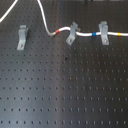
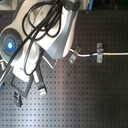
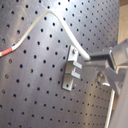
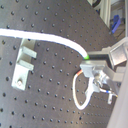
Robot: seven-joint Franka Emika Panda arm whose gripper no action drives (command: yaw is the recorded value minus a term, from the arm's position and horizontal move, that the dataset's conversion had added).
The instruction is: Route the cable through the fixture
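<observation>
**Two clips threaded, one left to go**

Black perforated worktop [image 1: 65,95] fills the first exterior view, with three grey clips standing in a row across the upper part of the frame. The cable [image 1: 86,35] enters from the upper left, dips in a loop and runs to the right edge through the middle clip [image 1: 72,33] and the right clip [image 1: 103,32]. At the upper left of that frame stands the fixture [image 1: 22,37], empty, with the cable passing above and beside it, not through its notch.

In the second wrist view the hand [image 4: 95,65] is clenched on the cable [image 4: 50,40], the white cord coming out between its fingers and arching over the worktop above the empty fixture [image 4: 23,65]. The first wrist view shows the same grip, the cord rising from just beside the clip [image 3: 72,70] toward the upper left.

My reading: the last routing step is in hand. Next, the held section needs lining up over the notched top and lowering into it, with enough slack kept so the two seated spans are not tugged out.
</observation>
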